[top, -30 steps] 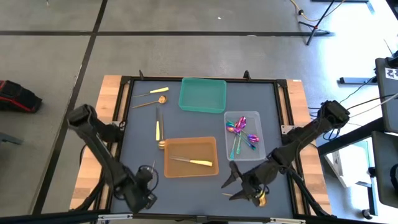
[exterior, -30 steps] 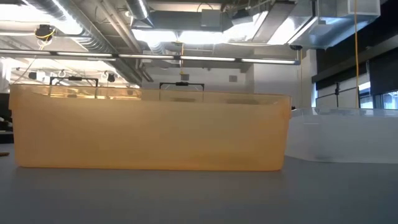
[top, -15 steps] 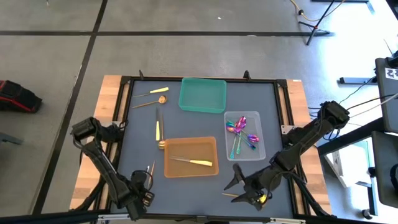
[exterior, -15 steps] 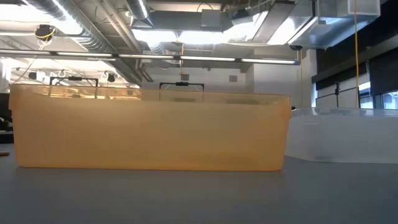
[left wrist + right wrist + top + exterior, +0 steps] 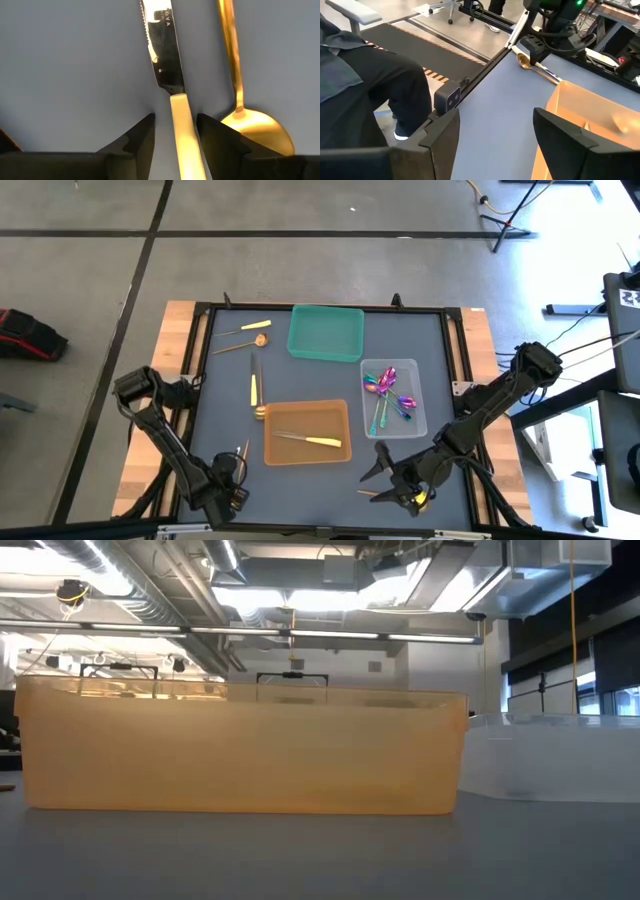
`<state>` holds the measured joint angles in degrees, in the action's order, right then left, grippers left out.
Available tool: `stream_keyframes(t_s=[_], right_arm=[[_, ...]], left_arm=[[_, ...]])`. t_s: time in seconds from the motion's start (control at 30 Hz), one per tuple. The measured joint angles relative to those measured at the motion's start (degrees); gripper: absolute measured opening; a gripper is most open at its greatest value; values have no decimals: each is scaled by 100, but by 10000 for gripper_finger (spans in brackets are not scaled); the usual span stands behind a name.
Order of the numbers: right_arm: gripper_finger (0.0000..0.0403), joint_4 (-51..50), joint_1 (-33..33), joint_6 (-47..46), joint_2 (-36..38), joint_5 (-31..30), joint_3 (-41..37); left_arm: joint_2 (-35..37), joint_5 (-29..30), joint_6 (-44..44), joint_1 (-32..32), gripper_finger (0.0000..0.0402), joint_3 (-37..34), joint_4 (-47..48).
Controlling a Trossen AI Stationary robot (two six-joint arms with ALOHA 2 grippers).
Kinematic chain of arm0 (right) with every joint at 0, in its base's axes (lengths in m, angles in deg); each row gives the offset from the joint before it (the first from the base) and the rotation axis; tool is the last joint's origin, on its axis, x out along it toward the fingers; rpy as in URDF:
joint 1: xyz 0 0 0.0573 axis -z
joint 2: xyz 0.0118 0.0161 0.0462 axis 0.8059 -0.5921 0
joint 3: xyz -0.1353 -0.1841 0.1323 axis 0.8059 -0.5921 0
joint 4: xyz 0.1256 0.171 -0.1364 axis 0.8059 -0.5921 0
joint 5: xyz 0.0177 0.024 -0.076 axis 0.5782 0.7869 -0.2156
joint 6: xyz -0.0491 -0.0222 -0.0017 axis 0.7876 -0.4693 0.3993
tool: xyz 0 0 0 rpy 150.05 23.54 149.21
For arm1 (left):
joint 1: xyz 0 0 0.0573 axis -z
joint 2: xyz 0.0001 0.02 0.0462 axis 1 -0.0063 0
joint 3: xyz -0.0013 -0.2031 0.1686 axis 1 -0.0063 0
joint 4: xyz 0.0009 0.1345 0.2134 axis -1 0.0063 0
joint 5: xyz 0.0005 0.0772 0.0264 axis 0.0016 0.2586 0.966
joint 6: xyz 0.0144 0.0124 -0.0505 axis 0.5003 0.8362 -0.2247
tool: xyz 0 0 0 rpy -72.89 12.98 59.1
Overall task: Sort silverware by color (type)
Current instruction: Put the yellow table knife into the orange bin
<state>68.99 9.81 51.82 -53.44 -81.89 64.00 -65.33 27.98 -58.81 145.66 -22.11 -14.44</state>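
My left gripper (image 5: pixel 175 117) is open at the table's near left corner (image 5: pixel 236 472), pointing down. Its fingers stand on either side of a yellow-handled knife (image 5: pixel 172 95), where the blade meets the handle, with a gap showing on each side. A gold spoon (image 5: pixel 240 100) lies flat beside that knife. My right gripper (image 5: pixel 373 480) is open and hovers near the near edge, right of the orange tray; a gold spoon (image 5: pixel 418 499) lies under it. Purple spoons (image 5: pixel 385 392) lie in the clear tray. One knife (image 5: pixel 310 440) lies in the orange tray.
The teal tray (image 5: pixel 326 332) stands at the far middle, the clear tray (image 5: pixel 414 370) at the right and the orange tray (image 5: pixel 300 455) at the near middle. Three knives (image 5: pixel 254 385) and three gold spoons (image 5: pixel 245 343) lie on the left half. A person's legs (image 5: pixel 380 85) show beyond the near edge.
My left arm has folded lower, and its gripper has come down over the knife at the near left corner. My right gripper has barely moved. No utensil has moved.
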Motion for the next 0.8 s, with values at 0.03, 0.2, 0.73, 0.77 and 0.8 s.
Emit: stream_keyframes(t_s=[0.03,0.2,0.73,0.77,0.8], right_arm=[[239,0,0,0,0,2,0],[239,2,0,-20,0,-115,0],[239,-76,0,-55,0,-552,0],[239,-72,0,-55,0,-612,0],[239,-74,0,-55,0,-695,0]], left_arm=[[-1,0,7,-2,144,-24,-6],[-7,30,166,-2,110,-38,7],[390,311,151,-4,46,175,1238],[489,336,127,-3,46,234,1370],[566,395,103,-2,46,309,1563]])
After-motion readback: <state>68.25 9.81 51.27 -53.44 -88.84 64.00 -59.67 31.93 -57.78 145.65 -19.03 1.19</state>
